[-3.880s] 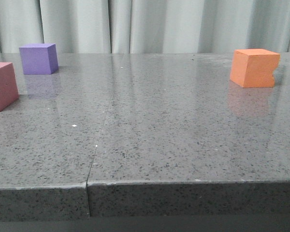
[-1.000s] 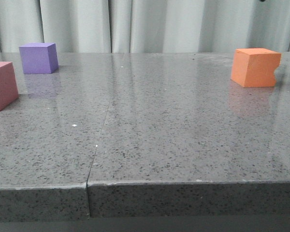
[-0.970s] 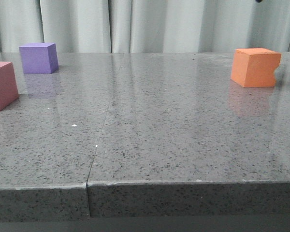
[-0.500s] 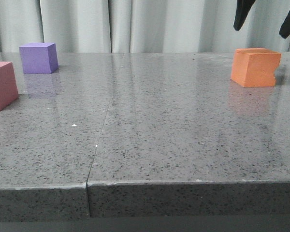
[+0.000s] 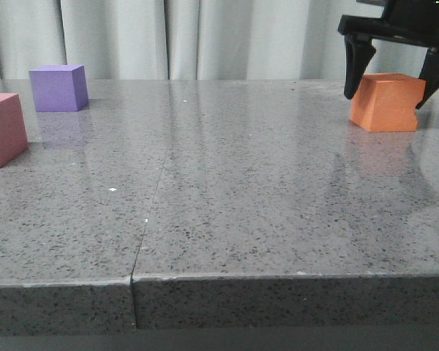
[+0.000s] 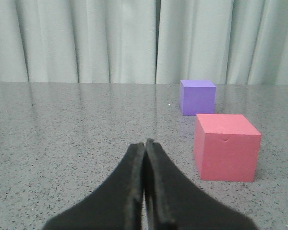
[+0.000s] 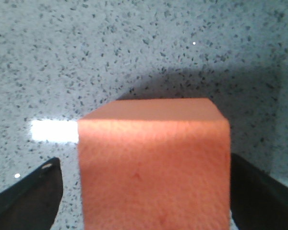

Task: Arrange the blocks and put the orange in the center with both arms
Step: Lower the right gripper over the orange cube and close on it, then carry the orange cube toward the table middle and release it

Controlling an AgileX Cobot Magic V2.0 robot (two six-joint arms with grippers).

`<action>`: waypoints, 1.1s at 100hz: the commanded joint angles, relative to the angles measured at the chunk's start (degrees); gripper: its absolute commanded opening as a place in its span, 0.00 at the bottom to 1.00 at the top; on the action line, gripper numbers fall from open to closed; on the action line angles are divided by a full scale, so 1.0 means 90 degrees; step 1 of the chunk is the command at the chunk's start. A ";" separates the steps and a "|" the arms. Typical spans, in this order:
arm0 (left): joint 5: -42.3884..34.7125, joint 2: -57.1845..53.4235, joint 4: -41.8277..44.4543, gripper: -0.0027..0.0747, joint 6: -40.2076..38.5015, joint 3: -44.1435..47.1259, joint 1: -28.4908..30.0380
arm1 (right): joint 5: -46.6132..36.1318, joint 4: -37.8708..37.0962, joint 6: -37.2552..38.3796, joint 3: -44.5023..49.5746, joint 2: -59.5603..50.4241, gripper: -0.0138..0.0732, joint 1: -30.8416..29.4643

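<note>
The orange cube (image 5: 386, 102) sits far right on the counter (image 5: 227, 197), where it was half a second ago; what differs is the right pincer (image 5: 390, 73), then only two fingertips high at the frame's top, now lowered so its open fingers (image 5: 353, 69) straddle the cube, one on each side. Whether they touch the foam cannot be told; the wrist view shows a gap on the left side only. The cube has no long axis; its notch faces right in the front view, low on the right edge. The right wrist view sees only the cube's top (image 7: 153, 167) filling the space between the two dark fingers, its lower part cut off. The pink cube (image 5: 4, 130) is cropped by the left edge of the front view, the purple cube (image 5: 57, 88) behind it. The left pincer (image 6: 144, 148) is closed on nothing, fingertips pressed together, just beside the pink cube (image 6: 225, 146).
</note>
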 commanded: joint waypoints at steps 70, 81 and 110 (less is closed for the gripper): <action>-0.0506 -0.0176 -0.0054 0.01 0.0000 0.0265 0.0009 | 0.0159 -0.0110 -0.0072 -0.0193 -0.0269 0.56 -0.0010; -0.0506 -0.0176 -0.0054 0.01 0.0000 0.0265 0.0009 | 0.0159 -0.0079 -0.0072 -0.0193 -0.0269 0.56 -0.0010; -0.0506 -0.0176 -0.0054 0.01 0.0000 0.0265 0.0009 | 0.0559 -0.0065 0.0495 -0.0589 -0.0297 0.56 0.0052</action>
